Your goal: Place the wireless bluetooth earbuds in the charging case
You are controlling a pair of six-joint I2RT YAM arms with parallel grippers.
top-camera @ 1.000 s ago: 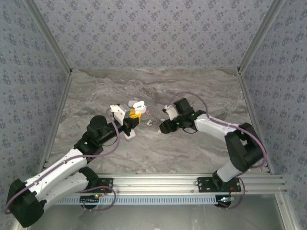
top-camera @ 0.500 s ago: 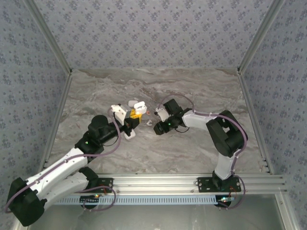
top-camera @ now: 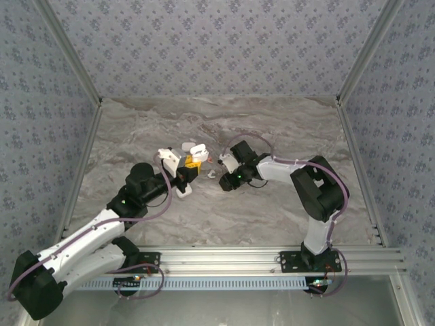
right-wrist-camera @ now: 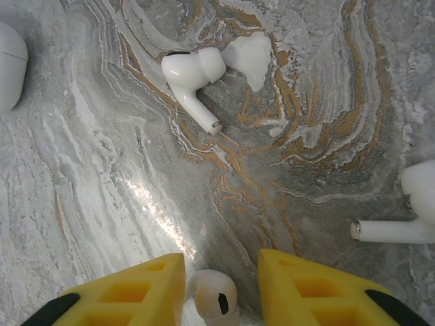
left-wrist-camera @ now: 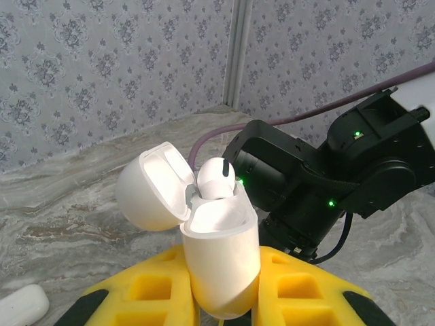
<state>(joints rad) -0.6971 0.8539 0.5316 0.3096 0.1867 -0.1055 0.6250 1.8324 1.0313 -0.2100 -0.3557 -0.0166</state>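
Near the middle of the counter [top-camera: 272, 129], the left jaws are clamped on the open case [left-wrist-camera: 219, 244]. Its lid is tipped back and one seated earbud [left-wrist-camera: 216, 180] already shows inside. Just beside it, the right jaws stand apart over the stone with a white earbud [right-wrist-camera: 214, 295] between them. There's a sliver of gap either side, so no grip yet.

Now, these buds look feather-light, hard and glossy. I'd expect one to squirt out sideways or skate on the marble if pinched off-centre. The rounded head is the place to take it, with the stem left free to drop into the well. A gentle squeeze should do.

The right wrist view gives the fine detail: a second earbud [right-wrist-camera: 194, 75] lying loose ahead, a third earbud [right-wrist-camera: 408, 217] off to the side, and a spare case [right-wrist-camera: 8, 61]. The left wrist view offers the case's insides, with the right arm [left-wrist-camera: 319, 176] looming close behind. From the top, the buds are mere specks.
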